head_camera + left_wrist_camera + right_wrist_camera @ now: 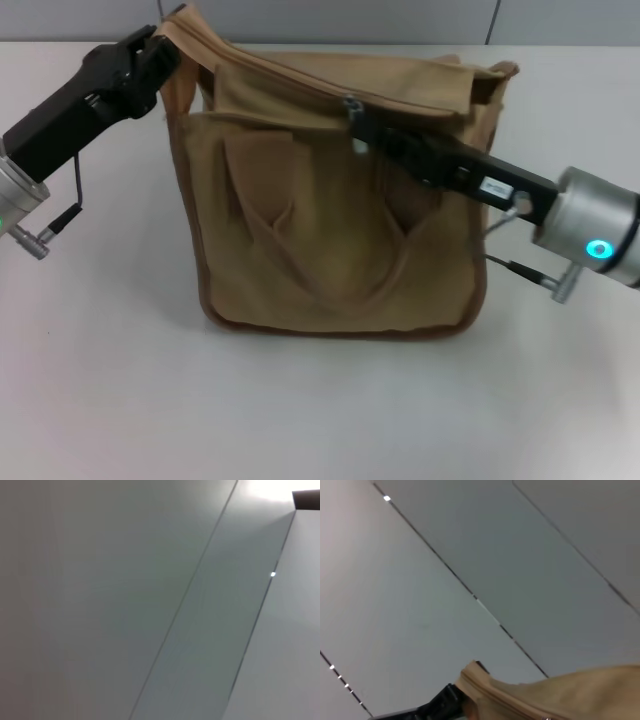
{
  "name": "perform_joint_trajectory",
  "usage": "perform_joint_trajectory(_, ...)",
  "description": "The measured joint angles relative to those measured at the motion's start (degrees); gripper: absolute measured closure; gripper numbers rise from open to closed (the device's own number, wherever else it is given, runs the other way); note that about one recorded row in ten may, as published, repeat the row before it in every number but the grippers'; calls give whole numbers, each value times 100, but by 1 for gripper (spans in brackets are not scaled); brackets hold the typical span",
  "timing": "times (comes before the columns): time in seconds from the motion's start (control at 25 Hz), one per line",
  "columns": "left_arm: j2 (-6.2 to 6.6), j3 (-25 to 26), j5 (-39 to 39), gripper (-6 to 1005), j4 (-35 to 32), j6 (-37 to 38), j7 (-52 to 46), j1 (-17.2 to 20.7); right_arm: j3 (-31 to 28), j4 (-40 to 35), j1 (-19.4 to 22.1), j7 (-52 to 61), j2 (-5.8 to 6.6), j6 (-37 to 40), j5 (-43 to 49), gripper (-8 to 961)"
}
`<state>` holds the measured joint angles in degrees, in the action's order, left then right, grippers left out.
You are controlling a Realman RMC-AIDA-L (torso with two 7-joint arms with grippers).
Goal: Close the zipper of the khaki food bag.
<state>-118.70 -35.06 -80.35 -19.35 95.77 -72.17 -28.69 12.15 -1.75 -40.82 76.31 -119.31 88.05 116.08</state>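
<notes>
We see the khaki food bag (340,230) standing mid-frame on the white table (320,420). Our left gripper (168,52), at upper left, is clamped on the bag's top corner, bracing it. Our right gripper (356,122), near top centre, sits at the zipper (300,80), apparently pinched on the pull tab (350,103), though we cannot tell how firmly. We judge the risks: the small tab may slip free under a skewed pull, or slack fabric may bunch and jam the slider if the corner hold loosens.
</notes>
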Motion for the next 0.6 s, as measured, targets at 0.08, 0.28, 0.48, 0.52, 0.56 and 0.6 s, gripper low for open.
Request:
perform_joint_trajectory(0.08, 5, 25, 3, 972, -11, -46, 7, 22, 10, -138, 135, 119, 0, 53, 0, 954)
perform_joint_trajectory(0.28, 16, 47, 11, 967, -44, -120, 10, 88, -25, -398, 534, 277, 0, 296, 0, 954)
perform_joint_trajectory(0.48, 16, 28, 11, 961, -51, -273, 11, 91, -46, -608, 799, 309, 3, 447, -133, 955)
perform_joint_trajectory(0.52, 15, 23, 14, 960, -52, -293, 11, 88, -73, -673, 898, 310, 9, 477, -151, 955)
perform_joint_trajectory(0.56, 15, 17, 16, 959, -48, -306, 11, 81, -73, -673, 898, 310, 9, 477, -151, 955)
perform_joint_trajectory(0.6, 13, 14, 16, 958, -40, -317, 16, 76, -87, -697, 932, 310, 11, 498, -160, 954)
